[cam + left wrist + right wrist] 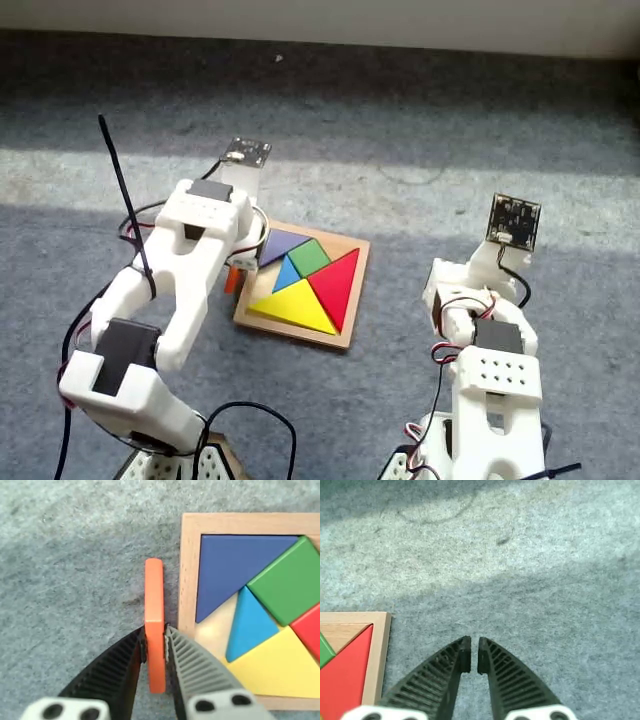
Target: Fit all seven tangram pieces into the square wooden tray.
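The square wooden tray [352,296] lies on the grey carpet between the arms, holding a purple-blue triangle [279,243], a green square [310,256], a small blue triangle [286,275], a red triangle [340,284] and a yellow triangle [293,306]. My left gripper [155,642] is shut on an orange piece [154,605] held on edge, just outside the tray's rim [189,575]. The orange piece [232,279] peeks out under the left arm. My right gripper [474,655] hovers over bare carpet beside the tray's corner [379,650], fingers nearly together with nothing between them.
Bare wood [215,630] shows inside the tray between the purple-blue and small blue triangles. Grey carpet [420,140] spreads all round. Black cables [120,190] loop off the left arm. A pale wall edge [400,30] runs along the far side.
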